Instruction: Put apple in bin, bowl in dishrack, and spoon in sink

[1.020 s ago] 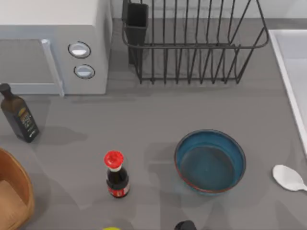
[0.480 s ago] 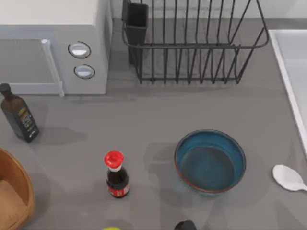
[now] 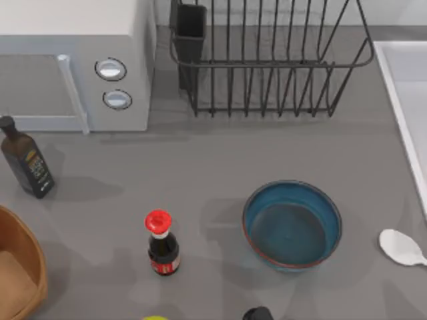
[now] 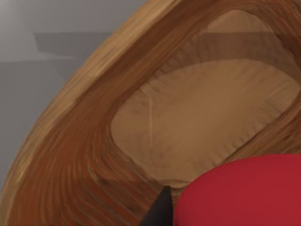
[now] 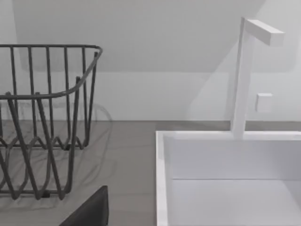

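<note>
In the left wrist view the red apple [image 4: 244,193] hangs close over the inside of the wicker bin [image 4: 80,141], held in my left gripper [image 4: 235,220], with one dark fingertip [image 4: 161,209] beside it. From above, the bin [image 3: 35,257] sits at the table's front left corner. The blue bowl [image 3: 292,225] stands upright right of centre. To its right lies the white spoon [image 3: 400,247]. At the back stands the black dishrack [image 3: 267,63], and the sink [image 3: 408,73] runs along the right edge. The right wrist view holds one dark finger [image 5: 89,209] of my right gripper, facing the dishrack [image 5: 47,94] and the sink [image 5: 162,179].
A white microwave [image 3: 73,67] fills the back left. A dark bottle [image 3: 27,163] stands in front of it and a red-capped sauce bottle [image 3: 162,243] left of the bowl. A black object [image 3: 257,313] and a yellow-green one [image 3: 155,318] poke in at the front edge. A white faucet [image 5: 242,75] rises behind the sink.
</note>
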`<state>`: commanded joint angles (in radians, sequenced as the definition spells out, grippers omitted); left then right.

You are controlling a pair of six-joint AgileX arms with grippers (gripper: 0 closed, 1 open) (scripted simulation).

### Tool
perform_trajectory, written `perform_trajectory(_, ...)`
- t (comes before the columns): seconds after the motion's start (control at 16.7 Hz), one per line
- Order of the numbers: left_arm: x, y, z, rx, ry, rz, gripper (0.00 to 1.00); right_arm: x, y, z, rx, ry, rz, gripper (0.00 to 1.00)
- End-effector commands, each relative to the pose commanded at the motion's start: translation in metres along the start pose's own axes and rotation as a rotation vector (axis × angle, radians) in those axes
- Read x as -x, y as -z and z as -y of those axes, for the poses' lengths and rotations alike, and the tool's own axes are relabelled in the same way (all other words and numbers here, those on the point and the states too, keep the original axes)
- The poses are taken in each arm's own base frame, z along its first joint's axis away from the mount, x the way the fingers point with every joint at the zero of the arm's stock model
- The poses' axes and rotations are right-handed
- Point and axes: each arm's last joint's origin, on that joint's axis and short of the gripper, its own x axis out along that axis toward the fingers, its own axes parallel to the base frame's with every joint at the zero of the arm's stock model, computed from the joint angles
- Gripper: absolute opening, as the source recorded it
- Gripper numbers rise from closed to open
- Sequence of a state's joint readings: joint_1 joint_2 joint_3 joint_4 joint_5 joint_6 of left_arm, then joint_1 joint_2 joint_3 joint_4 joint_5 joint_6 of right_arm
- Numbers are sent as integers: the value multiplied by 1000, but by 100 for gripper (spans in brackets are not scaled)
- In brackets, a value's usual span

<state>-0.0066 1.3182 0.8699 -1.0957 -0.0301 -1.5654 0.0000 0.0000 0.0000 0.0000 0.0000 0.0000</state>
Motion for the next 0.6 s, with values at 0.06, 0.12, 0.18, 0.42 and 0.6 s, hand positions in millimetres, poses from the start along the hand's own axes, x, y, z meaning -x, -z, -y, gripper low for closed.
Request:
perform_trajectory(0.06, 0, 0, 0, 0, 0, 0, 8, 0, 0, 0, 0, 0, 0, 100)
perform_trajectory(0.12, 0, 0, 0, 0, 0, 0, 15, 0, 0, 0, 0, 0, 0, 100)
perform_trajectory(0.18, 0, 0, 0, 0, 0, 0, 23, 0, 0, 0, 0, 0, 0, 100)
perform_trajectory(0.42, 0, 0, 0, 0, 0, 0, 53, 0, 0, 0, 0, 0, 0, 100)
perform_trajectory(0.6, 0, 0, 0, 0, 0, 0, 75, 0, 0, 0, 0, 0, 0, 100)
